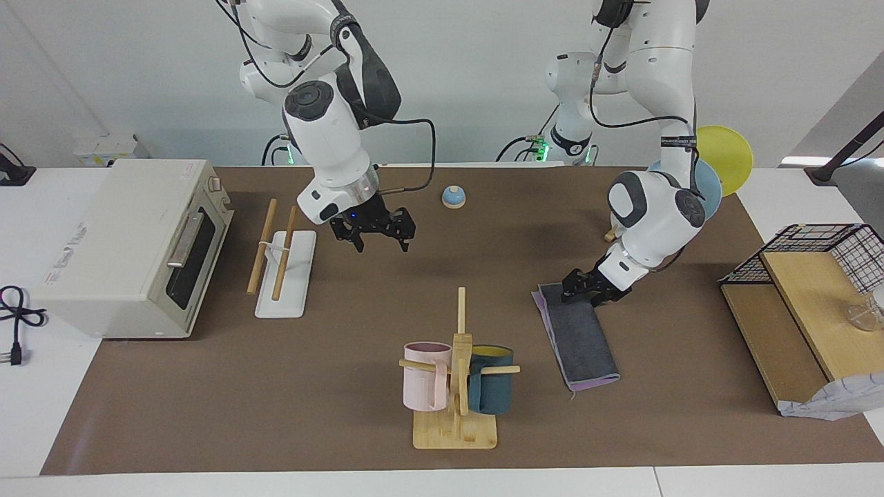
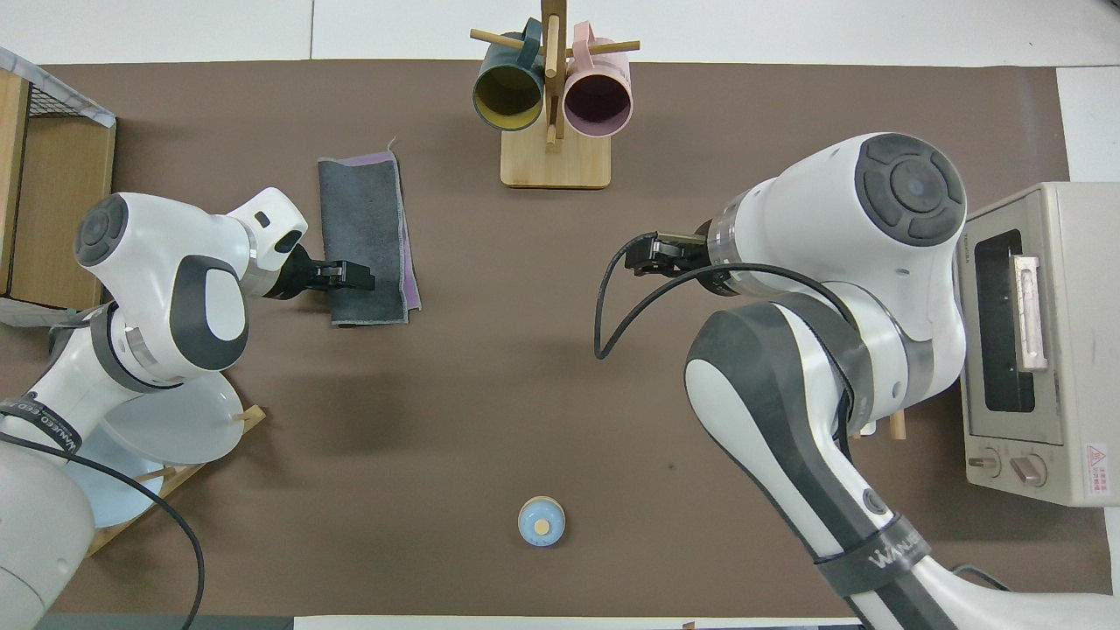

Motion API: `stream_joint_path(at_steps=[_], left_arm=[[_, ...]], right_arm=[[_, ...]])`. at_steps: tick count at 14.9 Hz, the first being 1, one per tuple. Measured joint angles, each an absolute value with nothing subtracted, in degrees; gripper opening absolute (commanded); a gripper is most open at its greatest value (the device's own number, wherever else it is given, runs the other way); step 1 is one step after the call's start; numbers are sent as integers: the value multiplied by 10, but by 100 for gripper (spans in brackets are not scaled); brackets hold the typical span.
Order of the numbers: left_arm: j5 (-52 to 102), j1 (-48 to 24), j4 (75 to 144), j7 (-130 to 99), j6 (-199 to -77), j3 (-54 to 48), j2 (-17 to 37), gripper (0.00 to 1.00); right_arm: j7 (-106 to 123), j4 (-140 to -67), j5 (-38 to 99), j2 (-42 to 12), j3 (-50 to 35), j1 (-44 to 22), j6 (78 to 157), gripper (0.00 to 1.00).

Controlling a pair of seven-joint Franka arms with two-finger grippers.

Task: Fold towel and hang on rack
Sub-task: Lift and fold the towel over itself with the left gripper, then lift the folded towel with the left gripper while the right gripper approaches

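Observation:
The towel [image 1: 581,342] lies folded on the brown mat toward the left arm's end, dark grey face up with purple edges showing; it also shows in the overhead view [image 2: 366,219]. My left gripper [image 1: 577,288] is low on the towel's end nearer the robots, touching it, and shows in the overhead view [image 2: 357,276]. The rack [image 1: 284,276], two wooden dowels over a white base, stands next to the toaster oven at the right arm's end. My right gripper [image 1: 376,238] hangs open and empty above the mat beside the rack. In the overhead view the right gripper [image 2: 643,256] shows, and the right arm hides the rack.
A toaster oven [image 1: 131,245] stands at the right arm's end. A bamboo mug tree [image 1: 459,386] with a pink and a teal mug stands farther from the robots, mid-table. A small blue bell [image 1: 453,197] sits near the robots. A plate stand with plates [image 1: 718,166] and a wire basket on wooden shelves [image 1: 815,276] are at the left arm's end.

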State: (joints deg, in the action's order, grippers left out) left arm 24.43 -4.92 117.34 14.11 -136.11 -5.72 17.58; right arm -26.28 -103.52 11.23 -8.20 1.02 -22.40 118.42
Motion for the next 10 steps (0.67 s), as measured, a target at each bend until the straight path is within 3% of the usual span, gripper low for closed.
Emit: stream_joint_path(at_steps=[4,10], left_arm=[[244,-49,1174,142,-1362,-57,176,1],[247,-47,1177,139,-1362,-55,175,0]], right_arm=[[-268,-1036,121,-82,4,-224,1188,100],[-282,-1038,152,-82,3,-224,1199,100]])
